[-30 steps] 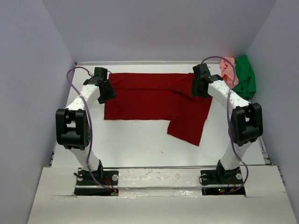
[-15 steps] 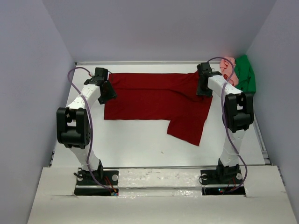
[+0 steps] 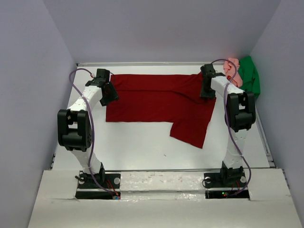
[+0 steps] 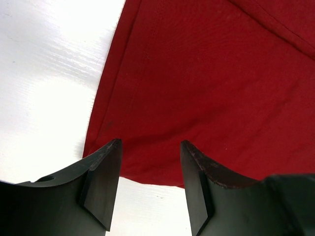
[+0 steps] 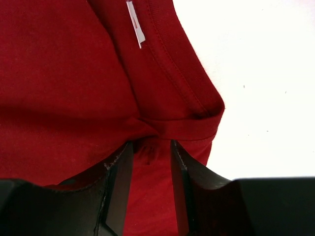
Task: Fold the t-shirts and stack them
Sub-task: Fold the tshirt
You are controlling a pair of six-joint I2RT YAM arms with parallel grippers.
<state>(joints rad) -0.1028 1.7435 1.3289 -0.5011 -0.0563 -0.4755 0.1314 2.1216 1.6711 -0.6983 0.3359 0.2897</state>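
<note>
The right fingers (image 5: 118, 191) were closing on a gathered fold of the plain dark red cloth t-shirt (image 3: 156, 97), and the fabric puckered into creases where it ran in between their black tips. Just beyond that fold lay a stitched, doubled edge of the shirt with a small white label (image 5: 136, 24) sewn beside it, and past the edge was bare white worktop (image 3: 142, 142). The left fingers (image 4: 101, 187) stood spread apart over the shirt's left border, with smooth, flat cloth showing in the gap between them. Whether their tips rested on the fabric could not be told from the wrist view. From above, the red shirt lay spread across the far half of the worktop. Its upper part was a broad flat band between the two wrists, and one flap on the right reached down toward the near edge. The left wrist was at the shirt's far left side and the right wrist at its far right corner. Just beyond the right wrist, in the far right corner of the worktop, a crumpled pale pink cloth t-shirt (image 3: 232, 66) lay touching a bunched bright green cloth t-shirt (image 3: 249, 78), the green one against the side wall. Both white-and-black arms rose from their bases at the near edge, each trailing a purple cable (image 3: 78, 73).
</note>
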